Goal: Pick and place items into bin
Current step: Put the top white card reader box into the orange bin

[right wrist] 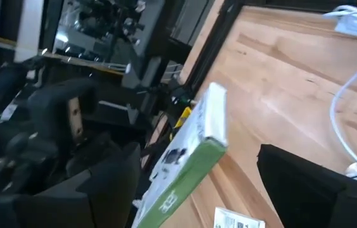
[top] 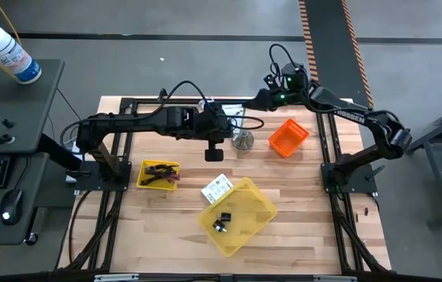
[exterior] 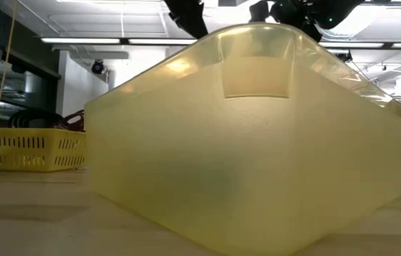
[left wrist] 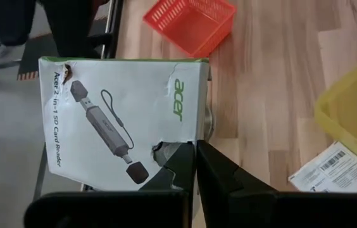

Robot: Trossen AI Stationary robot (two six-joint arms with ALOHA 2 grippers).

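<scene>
My left gripper (left wrist: 195, 166) (top: 222, 124) is shut on a white card box (left wrist: 121, 117) (top: 233, 112) printed with a card reader, above the table's far edge. My right gripper (right wrist: 197, 183) (top: 246, 106) is open. Its fingers stand on either side of that box's green edge (right wrist: 188, 168), apart from it. The yellow bin (top: 237, 211) (exterior: 257, 142) holds a black clip (top: 221, 222). A white printed label card (top: 217, 188) (left wrist: 337, 171) lies at the bin's far-left rim. A small yellow basket (top: 158, 174) holds black cable and a purple tool. My left gripper pinches the white box between its two fingers at the edge beside a torn notch (left wrist: 166, 149). The fingers (left wrist: 181, 161) reach toward the table's right, slanting down. The box is lifted clear, its printed face turned to my wrist camera.
A silver cone (top: 242, 139) stands just below the held box, and an orange basket (top: 288, 137) (left wrist: 191, 25) sits to its right. The yellow basket (exterior: 26, 149) is at the table's left. Bare wood shows on the right half (top: 307, 196).
</scene>
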